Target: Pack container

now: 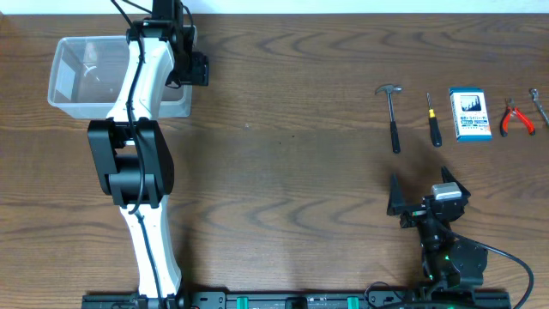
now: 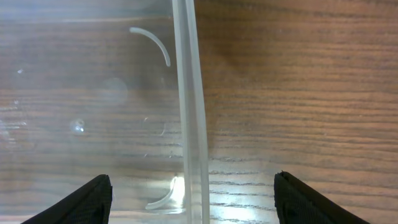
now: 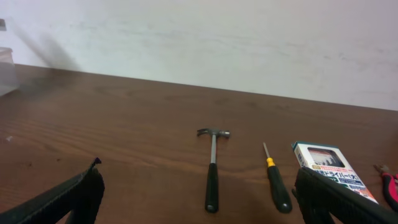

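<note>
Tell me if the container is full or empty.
Empty, as far as shows: only wood grain shows through the container; the hammer lies outside it.

Far left of the blue-and-white box (image 1: pixel 470 114), the left arm (image 1: pixel 137 146) covers part of the container (image 1: pixel 53 73). Right of the box, a metal item (image 1: pixel 539 101) is cut off.

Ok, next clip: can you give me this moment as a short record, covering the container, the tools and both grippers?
container: clear, far left corner of the table, nothing seen inside
left gripper: open, one finger on each side of a container wall, holding nothing
right gripper: open, empty, near right of the table, facing the tools
tools: hammer, screwdriver, blue-and-white box, red pliers, lying in a row at far right
packed: none of them yet
</note>
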### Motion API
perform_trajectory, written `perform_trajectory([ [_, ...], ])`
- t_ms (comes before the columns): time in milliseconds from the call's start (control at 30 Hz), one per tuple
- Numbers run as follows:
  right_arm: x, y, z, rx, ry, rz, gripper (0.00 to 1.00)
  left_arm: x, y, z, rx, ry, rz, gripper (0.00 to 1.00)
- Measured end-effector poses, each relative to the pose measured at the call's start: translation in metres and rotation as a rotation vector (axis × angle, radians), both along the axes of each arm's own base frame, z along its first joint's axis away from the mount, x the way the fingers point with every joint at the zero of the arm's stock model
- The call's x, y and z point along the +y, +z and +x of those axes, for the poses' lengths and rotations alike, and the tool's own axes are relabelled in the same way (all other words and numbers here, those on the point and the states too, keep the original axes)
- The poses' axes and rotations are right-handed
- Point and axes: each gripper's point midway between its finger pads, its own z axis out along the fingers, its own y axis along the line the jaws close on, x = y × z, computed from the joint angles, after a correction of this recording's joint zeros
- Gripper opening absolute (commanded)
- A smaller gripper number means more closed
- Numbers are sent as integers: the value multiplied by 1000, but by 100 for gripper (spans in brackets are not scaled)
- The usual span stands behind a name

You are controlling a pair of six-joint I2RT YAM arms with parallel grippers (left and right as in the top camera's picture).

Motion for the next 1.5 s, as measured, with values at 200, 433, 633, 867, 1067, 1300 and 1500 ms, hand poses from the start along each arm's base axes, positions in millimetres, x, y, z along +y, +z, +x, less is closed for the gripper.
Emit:
perform_trajectory([
  [200, 0, 0, 0, 0, 0, 0, 99, 0, -1, 0, 0, 1, -1, 60],
  [433, 0, 0, 0, 0, 0, 0, 99, 0, -10, -8, 31, 0, 0, 41],
  [633, 0, 0, 0, 0, 0, 0, 99, 0, -10, -7, 28, -1, 1, 14],
  [867, 0, 0, 0, 0, 0, 0, 99, 0, -9, -2, 7, -1, 0, 6],
  [1067, 0, 0, 0, 0, 0, 0, 99, 0, -8, 0, -3, -1, 0, 6],
  [1300, 0, 0, 0, 0, 0, 0, 99, 0, -7, 4, -17, -1, 0, 6],
  [1500, 0, 0, 0, 0, 0, 0, 99, 0, -7, 4, -18, -1, 0, 6],
])
